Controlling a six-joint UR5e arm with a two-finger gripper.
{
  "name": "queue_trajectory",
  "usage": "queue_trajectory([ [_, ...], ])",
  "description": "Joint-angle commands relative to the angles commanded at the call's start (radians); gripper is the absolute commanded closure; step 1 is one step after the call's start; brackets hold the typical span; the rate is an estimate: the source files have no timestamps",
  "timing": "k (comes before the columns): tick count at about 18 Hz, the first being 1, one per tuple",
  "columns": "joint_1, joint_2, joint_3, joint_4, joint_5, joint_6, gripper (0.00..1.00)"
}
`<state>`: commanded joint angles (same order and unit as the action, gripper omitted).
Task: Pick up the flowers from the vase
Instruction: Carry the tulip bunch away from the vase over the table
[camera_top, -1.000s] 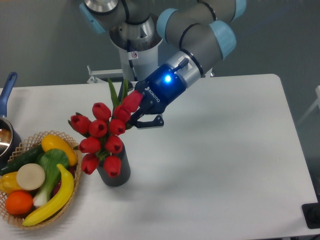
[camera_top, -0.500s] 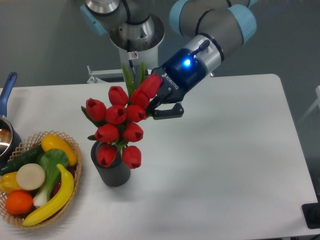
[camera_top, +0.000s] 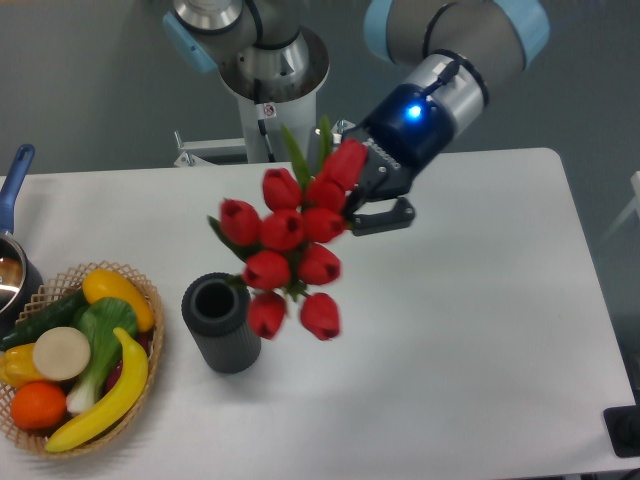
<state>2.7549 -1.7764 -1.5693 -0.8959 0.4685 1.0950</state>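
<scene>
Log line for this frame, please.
phase: lift | claw: shut on flowers | flowers: clear of vase | vase: upright, mouth empty

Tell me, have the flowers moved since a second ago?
Yes. The flowers went up and right, out of the vase, which stayed put.

No text can be read; a small sticker (camera_top: 267, 110) on the robot base is illegible.

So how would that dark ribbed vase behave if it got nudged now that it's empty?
The vase is a narrow upright cylinder, taller than wide, so a high push would probably tip it. Once down it would likely roll. The ribbed sides should give some grip. The pincer holds the flowers clear of it.
</scene>
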Motion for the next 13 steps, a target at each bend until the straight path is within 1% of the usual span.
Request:
queue_trajectory([
  [1, 0.008, 0.002, 0.0, 0.003, 0.065, 0.012, 0.92],
  [2, 0.011, 0.002, 0.0, 0.003, 0.103, 0.017, 0.94],
  [5, 0.045, 0.003, 0.006, 0.003, 0.208, 0.042, 0.94],
  [7, 0.063, 0.003, 0.005, 0.003, 0.297, 0.048, 0.91],
  [9, 0.086, 0.0, 0.011, 0.006, 0.338, 0.052, 0.91],
  [11, 0.117, -0.008, 0.035, 0.005, 0.343, 0.083, 0.91],
  [13, 0.129, -0.006, 0.035, 0.0, 0.384, 0.083, 0.93],
])
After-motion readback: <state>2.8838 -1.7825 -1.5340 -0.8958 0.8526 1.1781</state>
